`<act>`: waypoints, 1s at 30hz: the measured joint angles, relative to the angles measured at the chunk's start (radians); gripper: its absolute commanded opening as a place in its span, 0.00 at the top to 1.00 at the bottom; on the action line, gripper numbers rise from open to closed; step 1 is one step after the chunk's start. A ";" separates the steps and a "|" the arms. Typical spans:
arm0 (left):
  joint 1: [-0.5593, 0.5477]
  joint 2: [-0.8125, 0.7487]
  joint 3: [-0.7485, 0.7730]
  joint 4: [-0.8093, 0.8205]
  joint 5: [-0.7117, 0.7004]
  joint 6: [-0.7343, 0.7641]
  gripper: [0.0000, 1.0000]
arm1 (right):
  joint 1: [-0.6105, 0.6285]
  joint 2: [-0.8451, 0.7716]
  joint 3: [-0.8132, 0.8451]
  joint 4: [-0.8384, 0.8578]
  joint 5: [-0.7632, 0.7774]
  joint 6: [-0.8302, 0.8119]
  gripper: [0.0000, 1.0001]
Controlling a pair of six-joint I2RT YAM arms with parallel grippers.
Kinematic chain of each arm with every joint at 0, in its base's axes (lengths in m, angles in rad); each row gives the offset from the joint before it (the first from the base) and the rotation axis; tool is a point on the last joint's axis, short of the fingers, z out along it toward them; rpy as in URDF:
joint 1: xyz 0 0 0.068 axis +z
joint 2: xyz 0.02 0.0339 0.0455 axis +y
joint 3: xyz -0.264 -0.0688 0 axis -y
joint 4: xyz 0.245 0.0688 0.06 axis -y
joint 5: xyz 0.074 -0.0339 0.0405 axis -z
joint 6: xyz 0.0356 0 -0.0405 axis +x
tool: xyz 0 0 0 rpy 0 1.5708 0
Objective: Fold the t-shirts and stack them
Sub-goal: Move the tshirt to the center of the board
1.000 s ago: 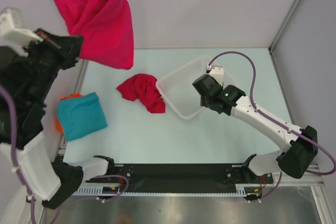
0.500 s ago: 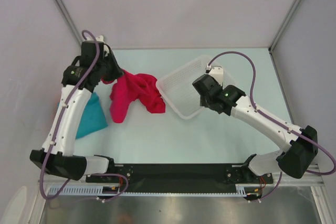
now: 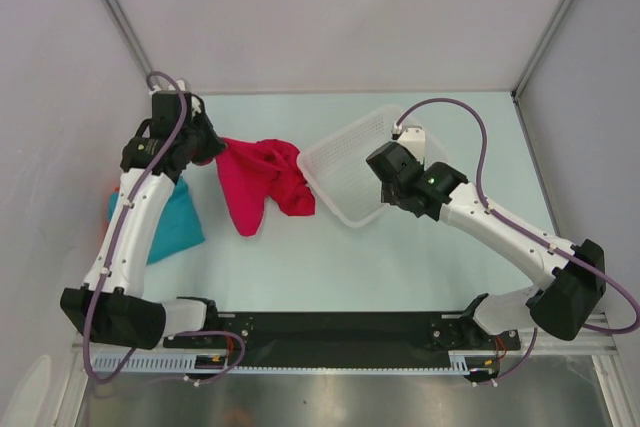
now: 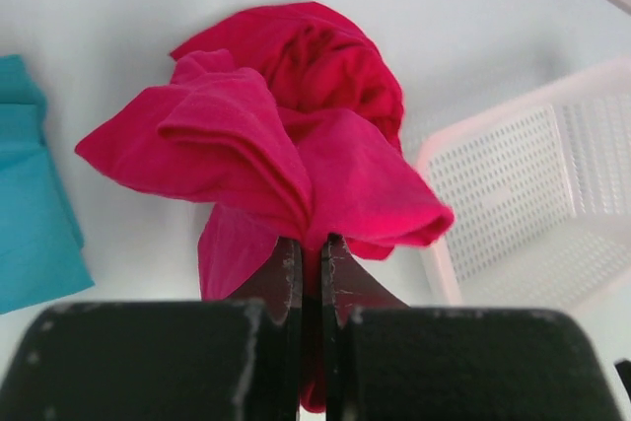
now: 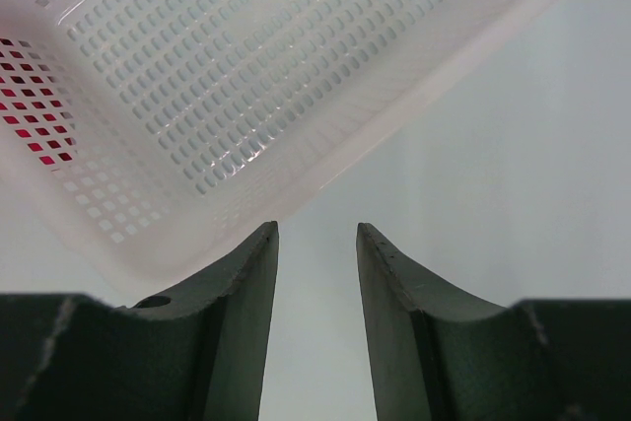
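Top view: L arm reaches up the desk to ~10 o'clock. Left fingers (image 4: 284,288) are pinched narrow, clamped on a fold of the crimson pink-red cloth t-shirt (image 3: 245,202). Shirt is bunched, not flat, and trails from the fingers toward 5 o'clock onto the pale desk (image 3: 400,257). L wrist view: cloth billows out ahead of the fingers, w/ a strip caught in the slit between them.

Behind it is a second crimson bunched t-shirt (image 4: 330,56), lying on the desk. The two touch; can't tell the exact border from the top view.

Teal blue folded cloth t-shirt (image 3: 180,222) lies flat on the desk at ~9 o'clock, partly hidden by the L forearm and apart from the crimson pile.

White plastic mesh basket (image 3: 350,167) sits at 3 o'clock of the crimson pile, just beside it; contact unclear. Red shows through the mesh at the basket's left wall in the R wrist view.

R arm: right fingers (image 5: 246,322) are partly open and hold nothing. They hover by the basket's 4 o'clock edge, basket wall just ahead of the tips.
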 measured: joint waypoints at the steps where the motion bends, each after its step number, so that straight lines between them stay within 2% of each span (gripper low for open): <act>1: 0.007 -0.009 -0.012 0.002 -0.017 -0.005 1.00 | 0.000 0.000 0.000 0.000 0.000 0.000 0.57; 6: 0.019 -0.081 -0.052 0.019 -0.106 -0.031 1.00 | 0.000 0.000 0.000 0.000 0.000 0.000 0.57; 9: 0.020 -0.122 -0.061 0.042 -0.147 -0.040 0.96 | 0.000 0.000 0.000 0.000 0.000 0.000 0.57; 10: 0.021 -0.131 -0.066 0.051 -0.156 -0.042 0.79 | 0.000 0.000 0.000 0.000 0.000 0.000 0.57; 12: 0.023 -0.134 -0.076 0.069 -0.161 -0.044 0.61 | 0.000 0.000 0.000 0.000 0.000 0.000 0.57; 13: 0.023 -0.128 -0.081 0.076 -0.158 -0.041 0.36 | 0.000 0.000 0.000 0.000 0.000 0.000 0.57; 15: 0.025 -0.086 -0.085 0.094 -0.130 -0.034 0.15 | 0.000 0.000 0.000 0.000 0.000 0.000 0.57; 16: 0.025 -0.056 -0.085 0.108 -0.106 -0.032 0.01 | 0.000 0.000 0.000 0.000 0.000 0.000 0.57; 22: 0.001 0.134 -0.112 0.140 0.025 -0.029 0.00 | 0.000 0.001 0.000 0.000 -0.001 0.000 0.57; 26: -0.066 0.156 -0.135 0.153 0.072 -0.023 0.00 | 0.001 0.004 0.000 0.000 -0.001 -0.001 0.57; 30: -0.163 0.167 -0.129 0.249 0.134 0.009 0.00 | 0.001 0.021 0.008 -0.001 -0.002 -0.001 0.58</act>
